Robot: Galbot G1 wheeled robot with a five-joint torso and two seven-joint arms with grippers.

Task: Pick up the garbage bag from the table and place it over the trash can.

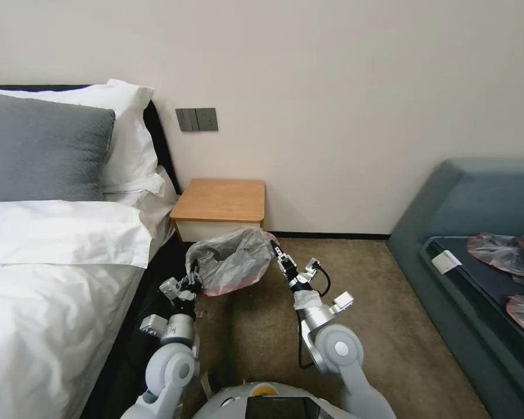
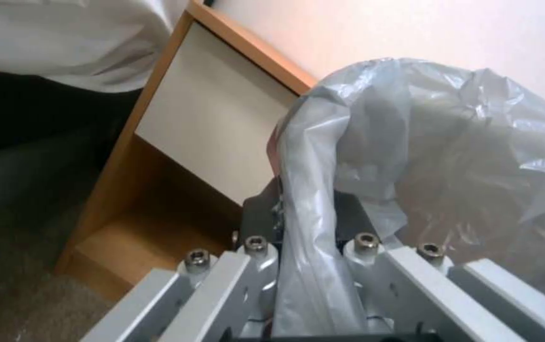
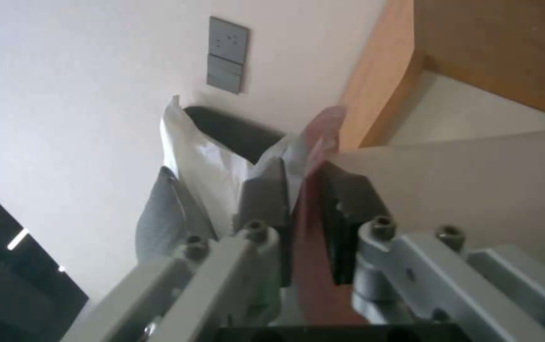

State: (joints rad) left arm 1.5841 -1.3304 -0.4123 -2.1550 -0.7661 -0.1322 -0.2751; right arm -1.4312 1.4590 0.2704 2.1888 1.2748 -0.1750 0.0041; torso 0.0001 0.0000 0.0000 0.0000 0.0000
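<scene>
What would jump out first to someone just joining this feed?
The wrinkly translucent grey garbage bag with a pinkish edge, held spread in the air before the orange-brown wooden nightstand, off its top. The left gripper pinches one side, the right gripper the other. A white-sheeted bed lies left.

A bedroom: bed, pillows, wooden nightstand.

No readable text, label, brand, number or sign appears in any of the views. The grey wall plate beside the bed carries no lettering that can be made out, and the small white tag lying on the sofa is blank as far as can be told. The dark screen on the robot's chest shows no characters.
</scene>
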